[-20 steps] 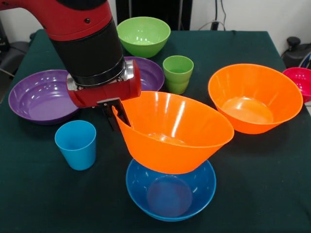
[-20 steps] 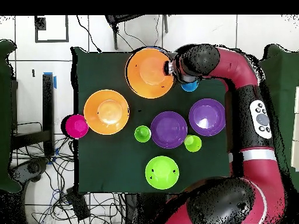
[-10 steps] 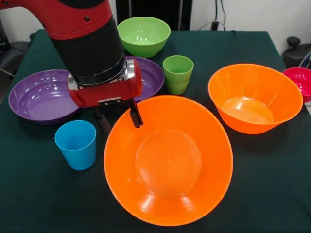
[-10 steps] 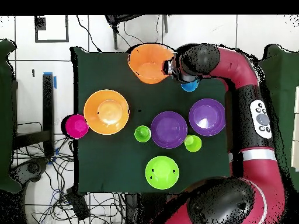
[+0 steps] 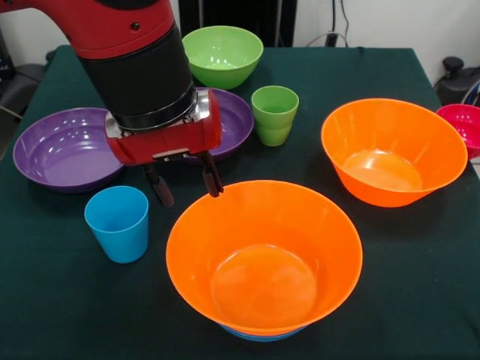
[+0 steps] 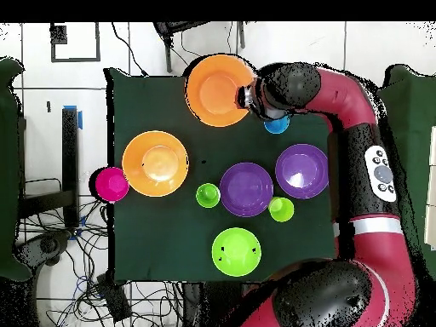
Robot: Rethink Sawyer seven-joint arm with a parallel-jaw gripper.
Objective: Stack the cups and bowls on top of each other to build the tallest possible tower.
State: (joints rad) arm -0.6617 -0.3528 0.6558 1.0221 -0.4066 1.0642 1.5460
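Front view. The red and black arm's gripper (image 5: 184, 182) hangs with its two dark fingers spread apart, grasping nothing; one fingertip (image 5: 214, 190) stands at the far rim of a big glossy orange plastic bowl (image 5: 264, 255). This bowl sits upright, nested in a blue plastic bowl (image 5: 259, 334) of which only a thin edge shows beneath it; together they form the tower at the table's near side. A small sky-blue plastic tumbler (image 5: 118, 223) stands upright beside the gripper, apart from the tower. Behind lie a wide shallow purple plastic bowl (image 5: 64, 148), a second purple bowl (image 5: 234, 114) partly hidden by the arm, a ridged green tumbler (image 5: 274, 113), a green bowl (image 5: 223, 55), a second big orange bowl (image 5: 393, 151) and, at the picture's edge, a small red bowl (image 5: 463, 125), all on the dark green table (image 5: 67, 300).

Overhead view. The stacked orange bowl (image 6: 219, 89) lies at the table's top edge, the gripper just beside it. A yellow-green tumbler (image 6: 281, 209) stands beside the two purple bowls.
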